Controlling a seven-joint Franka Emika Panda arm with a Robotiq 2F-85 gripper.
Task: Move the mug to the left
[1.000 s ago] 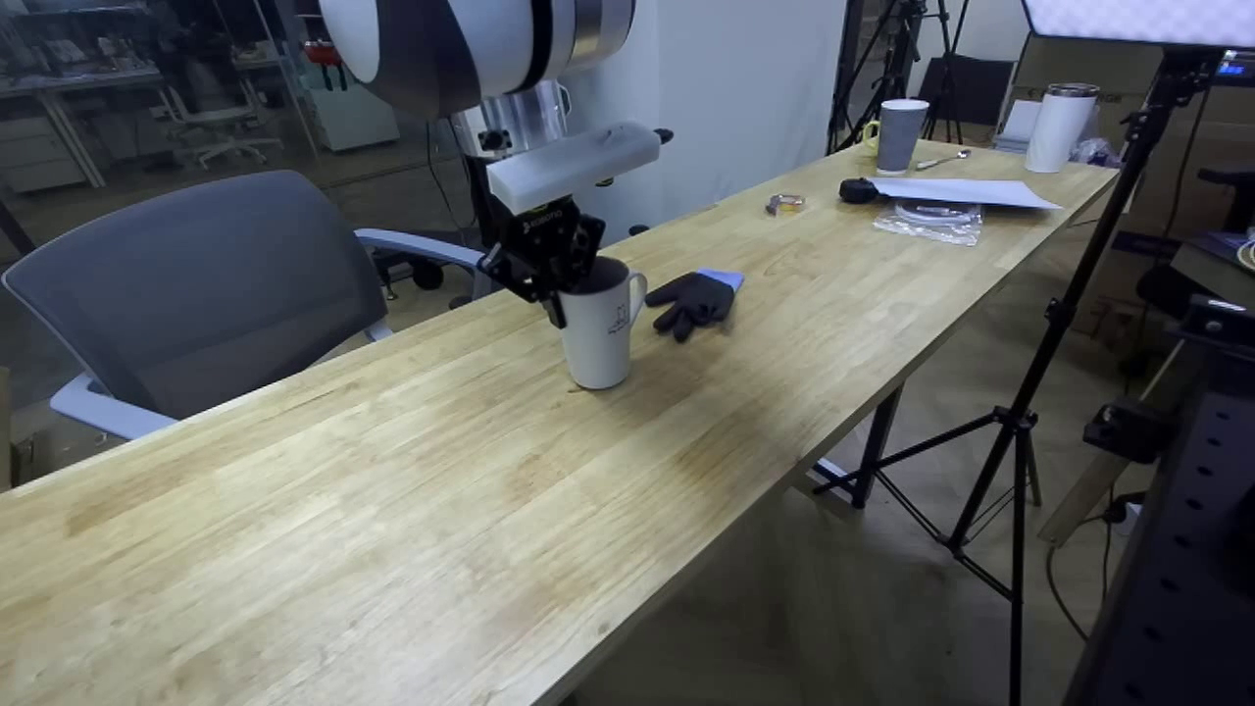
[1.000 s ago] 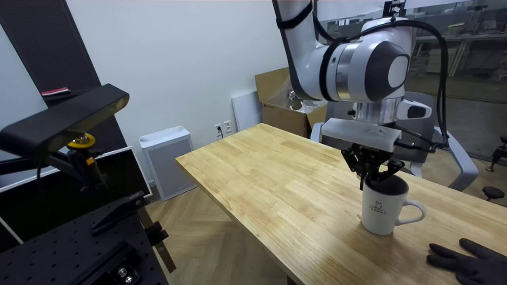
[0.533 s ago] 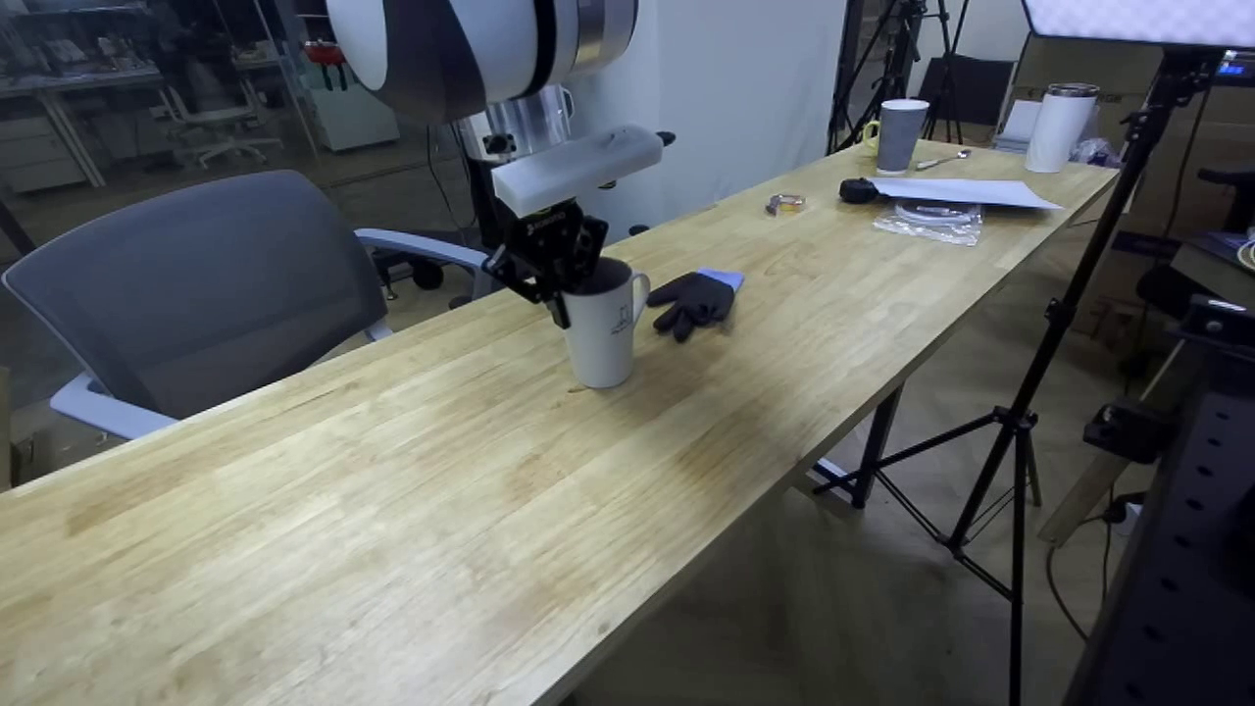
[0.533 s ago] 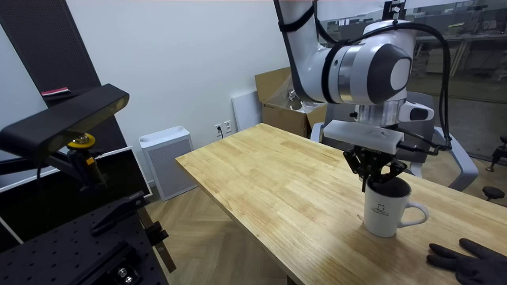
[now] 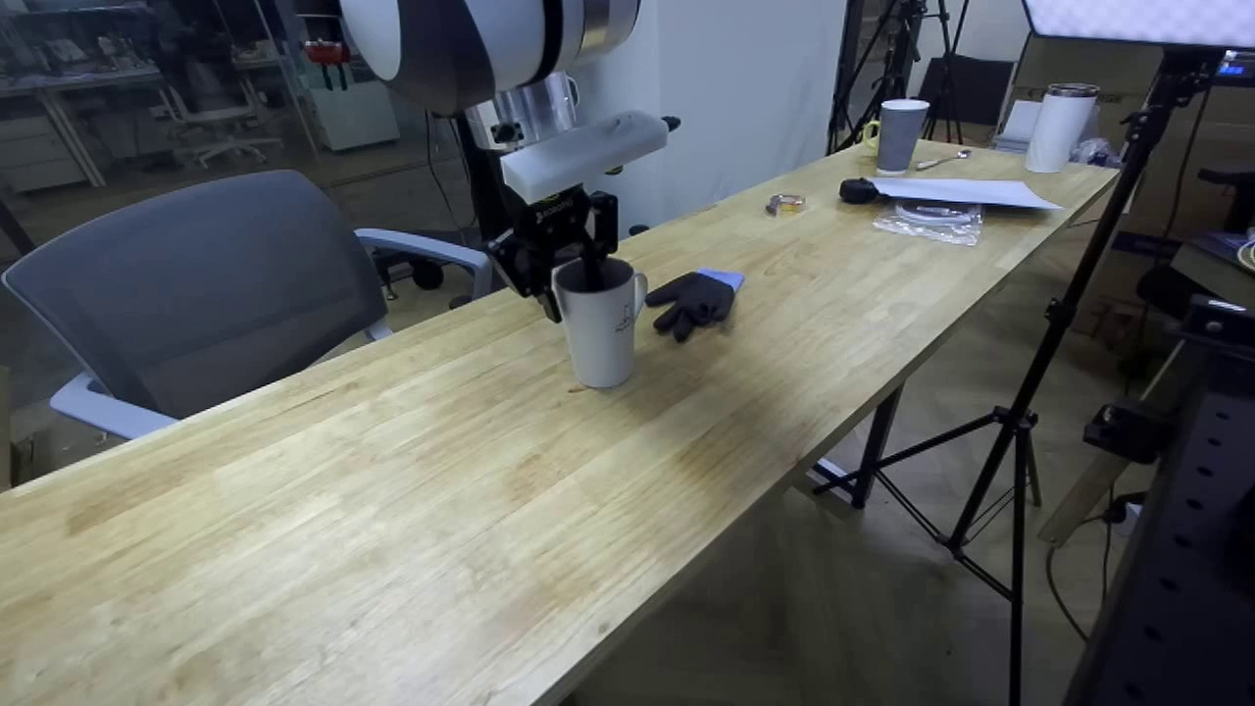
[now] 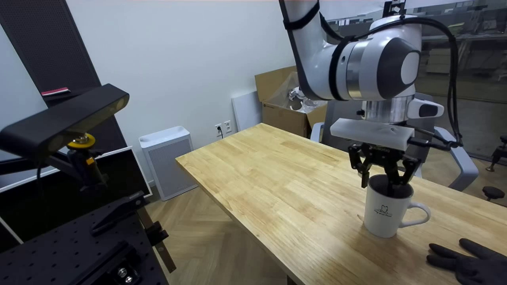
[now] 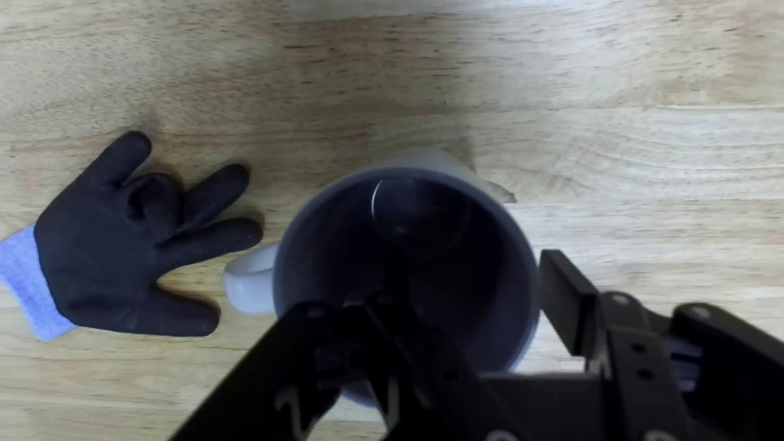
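One mug (image 6: 382, 215), grey-white, upright on the wooden table (image 6: 273, 174), handle toward one dark glove (image 7: 98, 257). One gripper (image 6: 377, 190): we find its fingers (image 7: 566, 300) spread, one inside the mug, one outside, wider apart than half a second ago.

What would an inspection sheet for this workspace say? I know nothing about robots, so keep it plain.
Surface: pale wooden table; a small brown mark beside the mug.
Job's things: mug upright, its handle toward the glove; inside too dark to judge.
Clutter: that glove; farther along, a grey cup, white tumbler, spoon, paper and plastic bag.
Gripper: open, one finger inside the mug, one outside.
Cables: black cable looping beside the robot arm.
Surroundings: office chair, light stand, opened cardboard box.
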